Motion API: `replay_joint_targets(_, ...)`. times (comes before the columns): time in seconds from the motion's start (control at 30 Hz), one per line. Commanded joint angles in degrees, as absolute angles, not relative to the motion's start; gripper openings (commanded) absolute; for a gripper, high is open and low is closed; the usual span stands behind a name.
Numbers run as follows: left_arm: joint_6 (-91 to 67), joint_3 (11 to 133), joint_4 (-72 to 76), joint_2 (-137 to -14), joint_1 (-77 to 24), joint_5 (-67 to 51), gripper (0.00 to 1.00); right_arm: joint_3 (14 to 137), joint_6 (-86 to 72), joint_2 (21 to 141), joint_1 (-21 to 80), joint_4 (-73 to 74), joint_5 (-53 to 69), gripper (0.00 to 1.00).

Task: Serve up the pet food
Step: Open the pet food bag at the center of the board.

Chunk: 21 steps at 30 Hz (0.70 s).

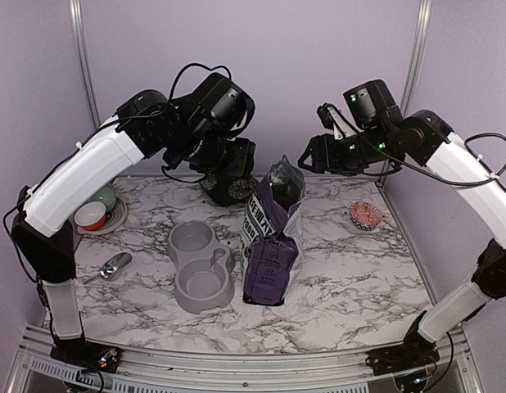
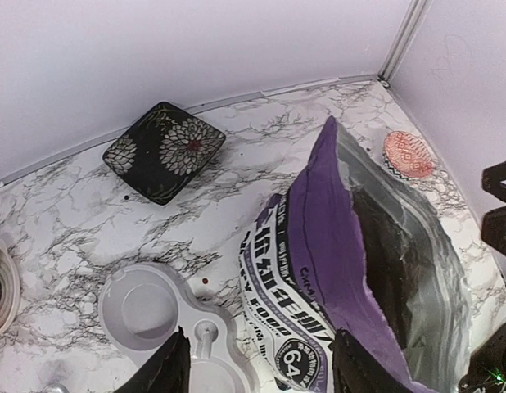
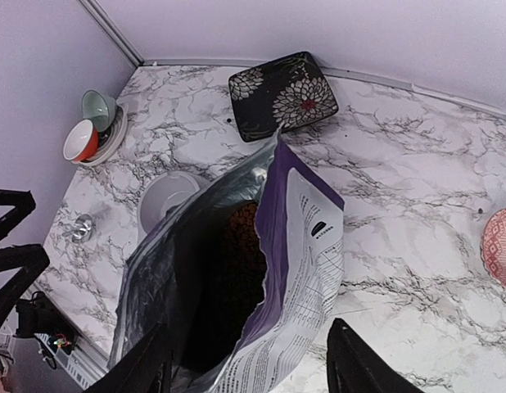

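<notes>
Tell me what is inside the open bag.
Brown kibble lies deep inside the bag, below its silvery lining. The dark lower part hides how far down the heap goes.

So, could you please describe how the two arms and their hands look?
The left arm and right arm have white shells, black joints and loose black cables; the right shows small green lights. The left hand and right hand each have two dark tapered fingers.

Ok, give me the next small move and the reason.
Probably close the left gripper on the bag's top edge: it hangs open and empty, the bag stands open with pet food inside, and the double bowl holds nothing yet.
</notes>
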<state>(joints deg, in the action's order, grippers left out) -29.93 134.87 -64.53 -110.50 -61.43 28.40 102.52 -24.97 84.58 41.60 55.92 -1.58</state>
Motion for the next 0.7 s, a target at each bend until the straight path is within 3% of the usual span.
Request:
replay_joint_targets(0.0, -26.7, 140.4, -63.3, -114.0, -61.5, 22.0, 0.61, 103.8, -23.3, 87.0, 40.7, 55.4, -0.3, 0.62)
replay_joint_targets(0.23, -29.5, 142.3, -61.3, -117.6, -61.1, 17.9, 0.62, 102.3, -22.9, 89.1, 40.5, 54.9, 1.7, 0.60)
replay_joint_targets(0.67, -29.8, 143.2, -59.3, -123.3, -59.3, 19.6, 0.56, 96.6, -22.7, 89.5, 40.4, 53.1, 0.8, 0.35)
